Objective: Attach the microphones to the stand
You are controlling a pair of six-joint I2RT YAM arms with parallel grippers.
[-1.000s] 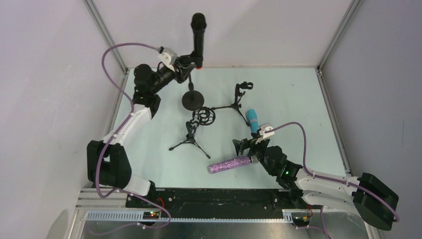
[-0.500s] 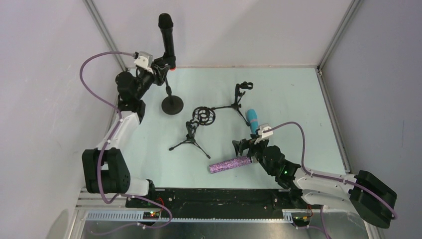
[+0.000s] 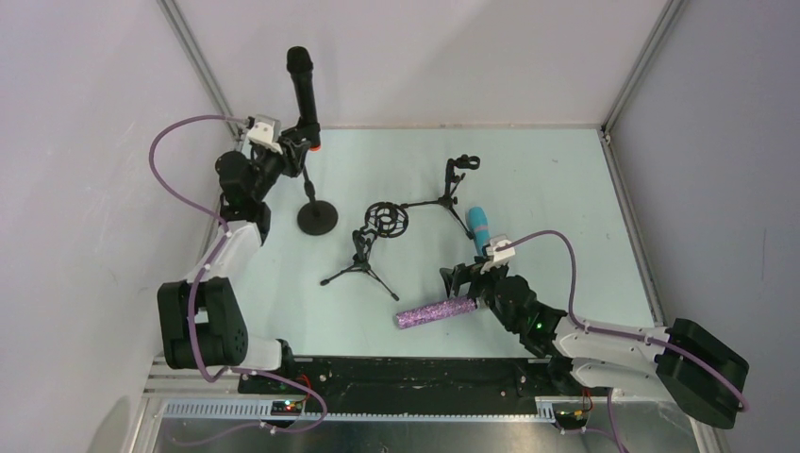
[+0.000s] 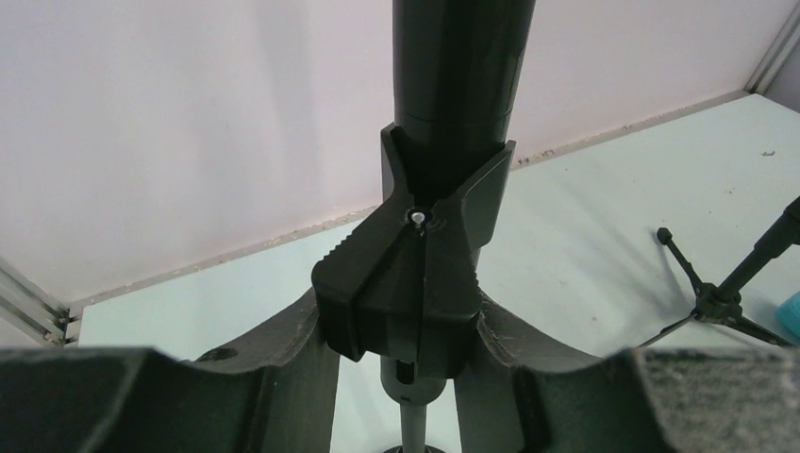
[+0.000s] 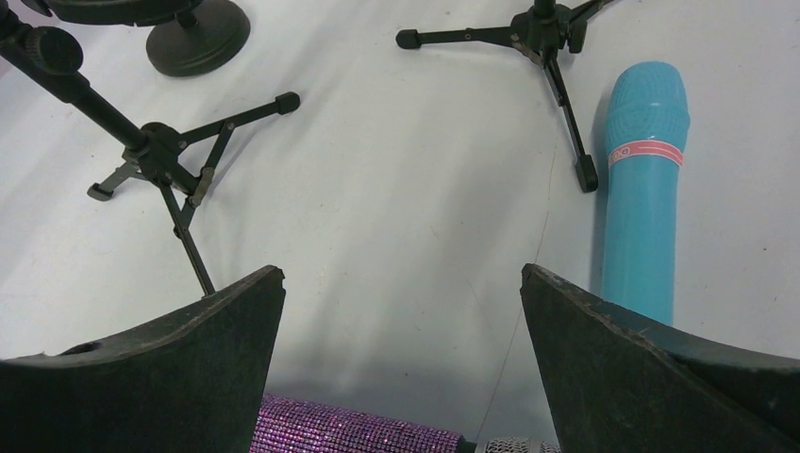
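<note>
— State of the left gripper (image 3: 294,146)?
— Pressed tight on the clip around the black mic (image 3: 303,87), low on the barrel. Holds it upright, head up, left of the ring tripod (image 3: 362,257) and farther back.

— Under that grip?
— Thin pole of the round-base stand (image 3: 317,217), straight below the mic. Base just left of the ring tripod; cannot tell whether touching the table (image 3: 557,179).

— And the right gripper (image 3: 462,281)?
— Spread wide, pinching nothing. Hangs right of the ring tripod, over the silver-head end of the purple mic (image 3: 432,313).

— Purple mic itself?
— Lies flat, near and right of the ring tripod, crossing between the spread fingers in the wrist view.

— Blue mic (image 5: 643,189)?
— Lies flat right of the ring tripod, just beside a leg of the clip tripod (image 3: 451,193), apart from both grippers.
</note>
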